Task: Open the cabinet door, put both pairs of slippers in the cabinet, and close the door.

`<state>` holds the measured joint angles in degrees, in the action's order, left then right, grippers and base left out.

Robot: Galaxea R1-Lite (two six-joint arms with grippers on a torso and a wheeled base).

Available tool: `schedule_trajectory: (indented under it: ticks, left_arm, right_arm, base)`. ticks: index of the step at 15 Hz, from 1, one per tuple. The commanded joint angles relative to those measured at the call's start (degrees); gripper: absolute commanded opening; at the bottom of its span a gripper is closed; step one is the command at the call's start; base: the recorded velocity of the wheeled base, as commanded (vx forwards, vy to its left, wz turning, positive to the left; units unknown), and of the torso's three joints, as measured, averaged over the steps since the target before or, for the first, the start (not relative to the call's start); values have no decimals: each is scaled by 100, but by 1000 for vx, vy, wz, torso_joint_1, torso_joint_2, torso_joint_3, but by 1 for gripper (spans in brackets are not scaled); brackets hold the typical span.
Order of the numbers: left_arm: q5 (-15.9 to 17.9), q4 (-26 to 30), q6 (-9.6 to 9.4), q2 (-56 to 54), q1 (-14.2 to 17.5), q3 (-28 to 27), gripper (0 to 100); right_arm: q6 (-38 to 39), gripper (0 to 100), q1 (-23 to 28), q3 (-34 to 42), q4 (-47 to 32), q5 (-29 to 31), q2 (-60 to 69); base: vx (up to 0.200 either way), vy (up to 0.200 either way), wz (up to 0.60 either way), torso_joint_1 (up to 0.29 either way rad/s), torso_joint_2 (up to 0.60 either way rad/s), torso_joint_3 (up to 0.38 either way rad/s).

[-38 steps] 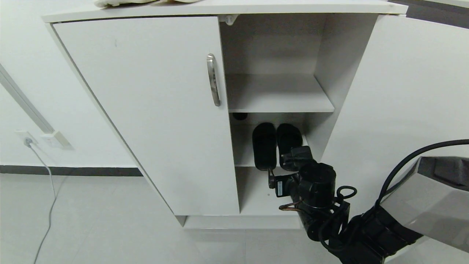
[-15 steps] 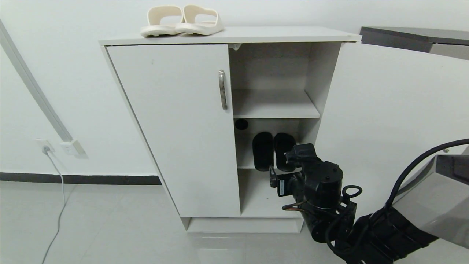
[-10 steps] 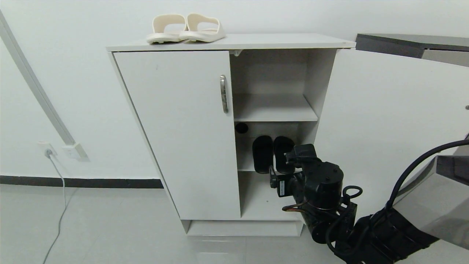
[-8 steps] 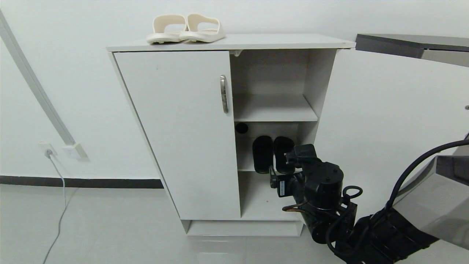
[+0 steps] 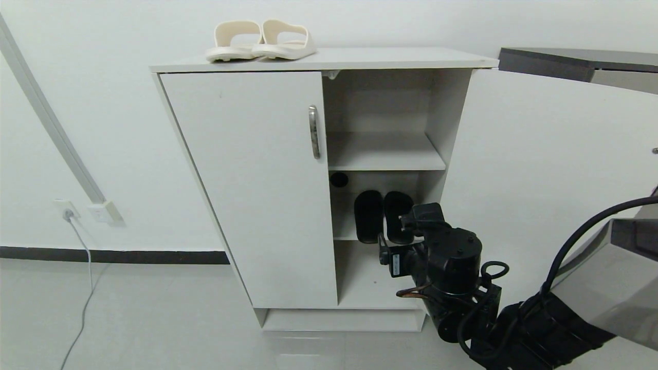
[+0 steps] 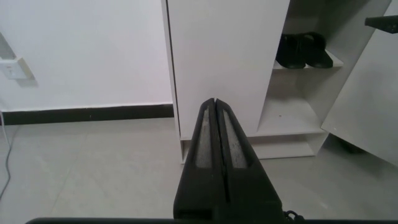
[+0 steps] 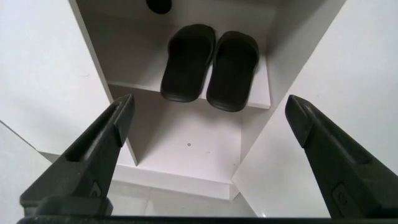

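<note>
**Black pair shelved, cream pair on top, right door open**

At the lower left of the head view a wall socket (image 5: 64, 209) sits low on the wall, and its cable (image 5: 82, 288) trails down onto the floor (image 5: 154, 329). The left gripper (image 6: 214, 107) is clenched on nothing, its fingers pressed flat together. It points across the floor toward the foot of the cabinet (image 5: 390, 55).

At upper centre-left the cream slippers (image 5: 261, 40) lie side by side on the cabinet's top, touching each other. Below them the left door (image 5: 252, 195) is closed, with a metal handle (image 5: 314, 132) upright at its right edge.

Right of centre the compartment stands open. The black slippers (image 5: 383, 216) lie on the middle shelf, side by side and touching, their near ends at the shelf's front edge. The right gripper (image 7: 211, 149) hangs just in front of the lower shelves, released, jaws spread wide and holding nothing, apart from the black pair.

At the right side the right door (image 5: 545, 164) is swung wide open.
</note>
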<state>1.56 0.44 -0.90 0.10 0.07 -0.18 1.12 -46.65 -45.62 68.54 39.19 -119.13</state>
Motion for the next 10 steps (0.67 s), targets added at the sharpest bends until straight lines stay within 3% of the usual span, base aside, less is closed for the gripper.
schedule_trajectory:
  ticks: [1,10]
  left_arm:
    - [2,0,-6,8,1,1,0]
    - [2,0,-6,8,1,1,0]
  right_arm:
    - [-7,100,-2,0,2,1,-23]
    - [-7,100,-2,9,2,9,-23]
  base:
    - [0,200,0,7,-7,2]
    - [0,200,0,2,4,4]
